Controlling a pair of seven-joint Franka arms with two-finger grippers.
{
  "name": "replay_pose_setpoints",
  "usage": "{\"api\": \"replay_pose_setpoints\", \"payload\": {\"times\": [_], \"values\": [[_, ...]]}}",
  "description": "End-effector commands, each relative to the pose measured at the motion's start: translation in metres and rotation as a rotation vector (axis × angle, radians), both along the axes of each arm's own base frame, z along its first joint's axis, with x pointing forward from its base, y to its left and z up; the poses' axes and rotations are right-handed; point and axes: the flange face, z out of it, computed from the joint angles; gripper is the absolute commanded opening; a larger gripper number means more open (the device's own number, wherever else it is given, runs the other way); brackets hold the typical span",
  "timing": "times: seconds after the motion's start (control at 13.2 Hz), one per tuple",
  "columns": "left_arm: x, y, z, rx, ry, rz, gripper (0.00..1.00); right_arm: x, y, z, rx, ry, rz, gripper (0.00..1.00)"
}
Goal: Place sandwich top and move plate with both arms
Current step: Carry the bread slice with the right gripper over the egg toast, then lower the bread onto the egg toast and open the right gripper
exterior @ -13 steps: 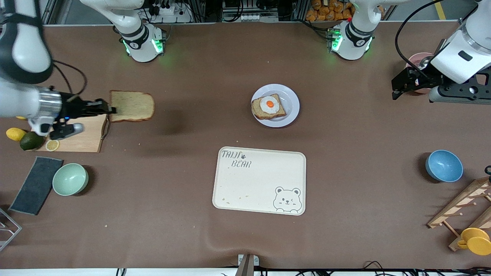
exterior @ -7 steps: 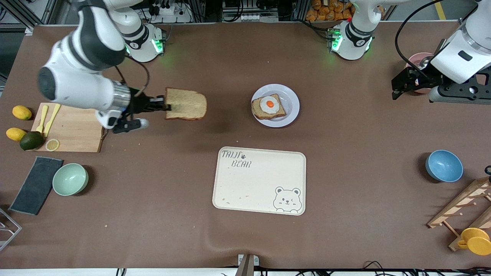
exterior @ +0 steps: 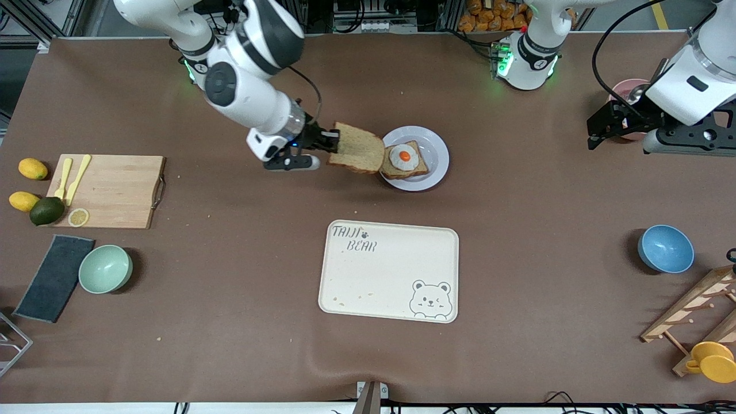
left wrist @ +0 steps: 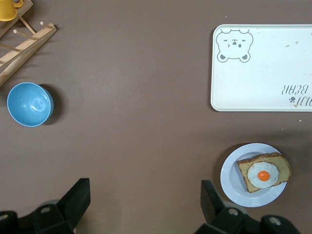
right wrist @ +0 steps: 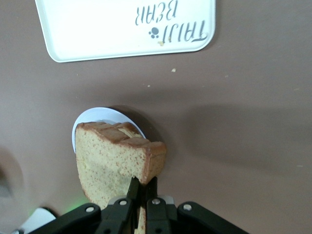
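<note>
Cream tray reads "TAIJI BEAR" beside a bear drawing.

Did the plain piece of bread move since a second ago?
Yes. The right gripper carried the bread slice from over the cutting board to the rim of the plate with the egg toast.

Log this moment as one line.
right gripper: shut on sandwich top, over plate edge | left gripper: open, waiting | egg slice: on plate
</note>
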Motion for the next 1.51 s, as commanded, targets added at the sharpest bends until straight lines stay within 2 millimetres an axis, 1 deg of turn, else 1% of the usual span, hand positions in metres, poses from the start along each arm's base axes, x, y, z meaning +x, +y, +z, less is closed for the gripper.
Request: {"api": "replay_pose_setpoints", "payload": {"times": [0.0, 0.15, 0.23, 0.3, 0.45, 0.61, 0.68, 0.83, 0.91, 0.98, 1.06, 1.14, 1.21, 1.36, 1.44], "values": [[0.001, -0.001, 0.005, -0.008, -0.007, 0.001, 1.00, -0.013, 0.027, -0.025, -0.012, 0.012, -0.032, 0.00], [0.001, -0.001, 0.004, -0.009, -0.005, 0.000, 1.00, -0.028, 0.053, -0.043, -0.018, -0.001, -0.065, 0.00], [0.001, -0.001, 0.004, -0.008, -0.005, -0.001, 1.00, -0.035, 0.065, -0.056, -0.023, -0.015, -0.075, 0.00], [0.001, -0.001, 0.004, -0.009, -0.005, 0.000, 1.00, -0.040, 0.073, -0.066, -0.025, -0.028, -0.075, 0.00], [0.001, -0.001, 0.004, -0.009, -0.005, 0.000, 1.00, -0.045, 0.082, -0.076, -0.030, -0.029, -0.085, 0.00], [0.001, 0.000, 0.004, -0.008, -0.005, 0.002, 1.00, -0.061, 0.109, -0.104, -0.029, -0.060, -0.120, 0.00], [0.001, -0.001, 0.004, -0.009, -0.005, 0.001, 1.00, -0.065, 0.118, -0.111, -0.025, -0.072, -0.139, 0.00], [0.001, -0.001, 0.004, -0.008, -0.005, 0.001, 1.00, -0.065, 0.119, -0.111, -0.024, -0.072, -0.141, 0.00], [0.001, -0.001, 0.004, -0.009, -0.005, 0.000, 1.00, -0.066, 0.120, -0.115, -0.027, -0.069, -0.143, 0.00], [0.001, -0.001, 0.004, -0.009, -0.005, 0.000, 1.00, -0.067, 0.122, -0.123, -0.036, -0.065, -0.142, 0.14], [0.001, -0.001, 0.004, -0.008, -0.005, 0.001, 1.00, -0.067, 0.123, -0.121, -0.034, -0.060, -0.157, 0.71], [0.001, -0.001, 0.004, -0.008, -0.005, 0.001, 1.00, -0.067, 0.124, -0.120, -0.035, -0.045, -0.193, 0.83], [0.001, -0.001, 0.004, -0.009, -0.005, 0.000, 1.00, -0.066, 0.125, -0.117, -0.036, -0.040, -0.202, 1.00], [0.001, -0.001, 0.004, -0.008, -0.005, -0.001, 1.00, -0.064, 0.122, -0.111, -0.038, -0.034, -0.200, 1.00], [0.001, -0.001, 0.004, -0.009, -0.005, 0.002, 1.00, -0.061, 0.117, -0.101, -0.045, -0.011, -0.196, 1.00]]}}
